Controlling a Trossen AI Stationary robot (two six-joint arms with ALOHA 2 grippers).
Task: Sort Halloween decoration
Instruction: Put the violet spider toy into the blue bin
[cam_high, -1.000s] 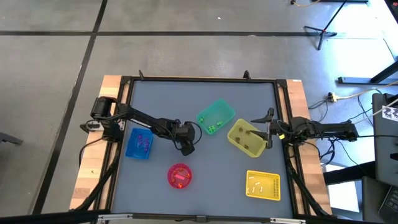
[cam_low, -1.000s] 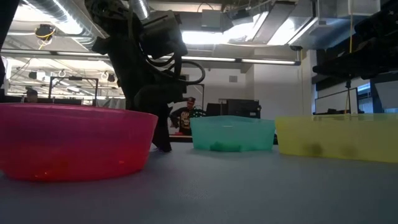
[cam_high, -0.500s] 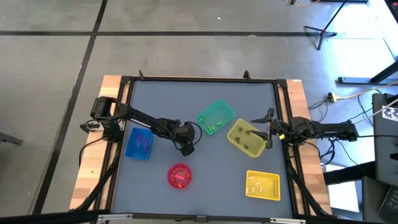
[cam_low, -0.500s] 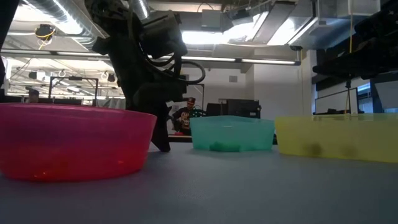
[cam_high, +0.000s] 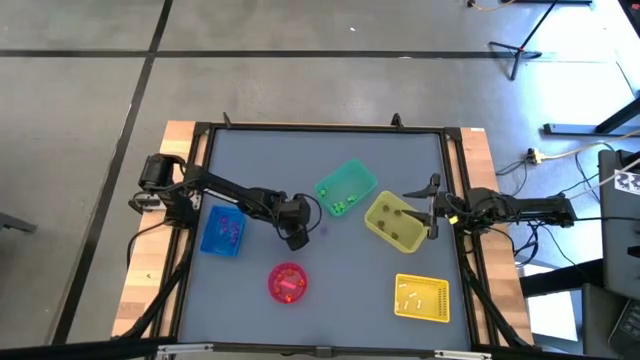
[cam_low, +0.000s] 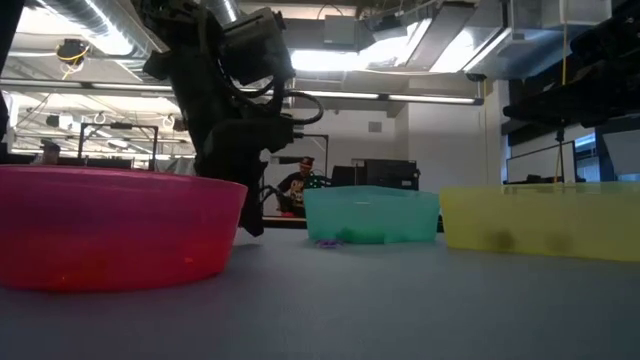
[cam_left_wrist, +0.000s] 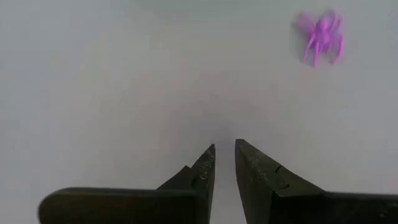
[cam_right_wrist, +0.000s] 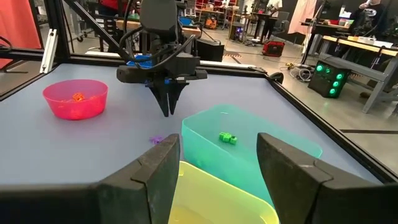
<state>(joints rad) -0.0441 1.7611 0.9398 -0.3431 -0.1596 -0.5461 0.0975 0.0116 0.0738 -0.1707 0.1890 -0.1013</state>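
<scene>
Table (cam_high: 400, 170) with a grey top is seen from above, occupying the middle of the high view. Left gripper (cam_high: 298, 238) is positioned at centre frame, above and slightly right of the pink bowl (cam_high: 288, 282), with its tips pointed down at the bare tabletop. In the left wrist view its fingers (cam_left_wrist: 200, 171) are nearly closed, a narrow gap remaining, and nothing is held between them. A purple spider trinket (cam_left_wrist: 321, 37) is observed lying loose on the grey surface at the upper right of that view, apart from the fingertips; in the high view it appears as a small purple speck (cam_high: 318, 228) just right of the gripper, below the green bin (cam_high: 347, 189).

Right gripper (cam_high: 432, 212) is held at the right edge of the olive-yellow bin (cam_high: 394, 221), right of centre, jaws spread wide and empty (as confirmed in the right wrist view).

Other trinkets are noted as already binned: purple pieces (cam_high: 226, 230) in the blue bin (cam_high: 222, 231) at left, green pieces (cam_high: 340, 206) in the green bin, orange pieces (cam_high: 290, 287) in the pink bowl, and white pieces (cam_high: 416, 295) in the yellow basket (cam_high: 423, 298) at lower right.
</scene>
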